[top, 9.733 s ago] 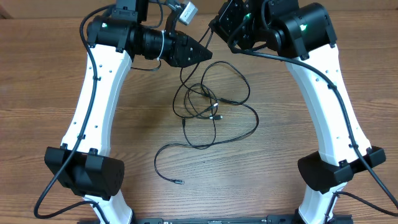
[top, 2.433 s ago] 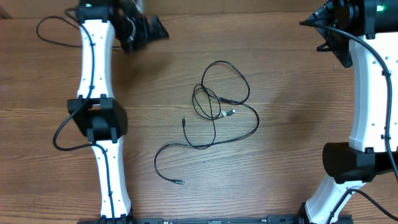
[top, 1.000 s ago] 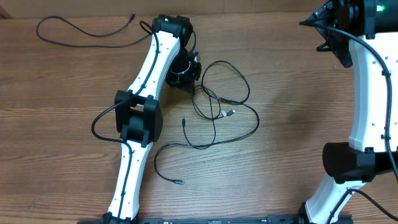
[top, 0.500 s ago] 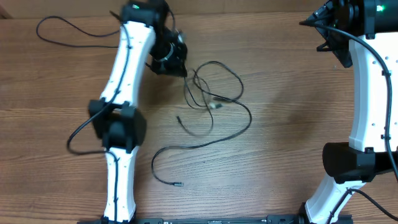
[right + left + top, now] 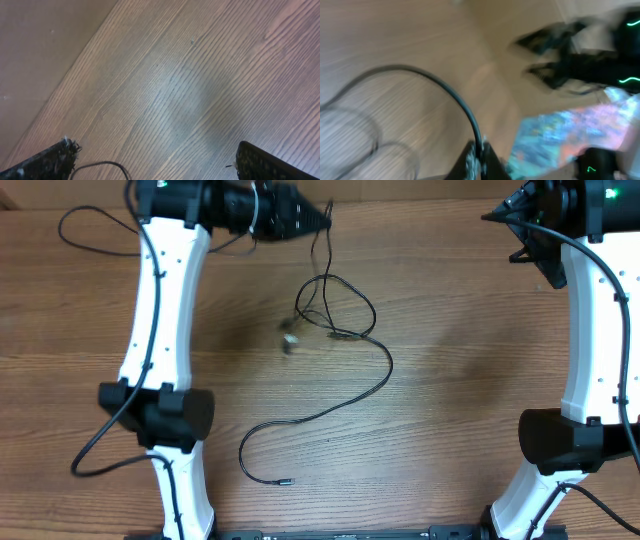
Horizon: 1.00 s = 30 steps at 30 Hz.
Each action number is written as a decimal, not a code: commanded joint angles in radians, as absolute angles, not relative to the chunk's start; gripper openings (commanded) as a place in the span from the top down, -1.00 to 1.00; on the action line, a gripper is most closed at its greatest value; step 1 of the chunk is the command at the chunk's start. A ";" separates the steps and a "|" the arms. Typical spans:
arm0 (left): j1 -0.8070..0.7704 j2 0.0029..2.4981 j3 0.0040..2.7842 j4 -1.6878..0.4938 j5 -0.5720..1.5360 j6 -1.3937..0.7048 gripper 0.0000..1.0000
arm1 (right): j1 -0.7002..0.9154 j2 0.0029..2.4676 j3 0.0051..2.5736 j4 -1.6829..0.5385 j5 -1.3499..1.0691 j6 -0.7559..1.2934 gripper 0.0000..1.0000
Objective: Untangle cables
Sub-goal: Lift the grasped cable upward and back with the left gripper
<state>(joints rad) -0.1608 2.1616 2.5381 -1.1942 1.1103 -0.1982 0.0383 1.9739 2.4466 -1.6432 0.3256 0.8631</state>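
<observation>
Overhead, the left tool (image 5: pixel 318 213) is clamping one black strand and hauling it toward the far edge, so the cables (image 5: pixel 335 305) are stretching from a tight knot into a looser loop mid-tabletop (image 5: pixel 450 380). One freed cord (image 5: pixel 62 225) is lying far left. The right tool (image 5: pixel 152 149) is idling wide and empty far right, while remaining crossings are likely snagging the pull.
</observation>
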 commanded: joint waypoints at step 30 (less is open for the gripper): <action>-0.109 1.887 2.548 -1.152 0.312 -0.405 0.92 | 0.036 1.974 2.456 -1.640 0.343 0.859 -1.00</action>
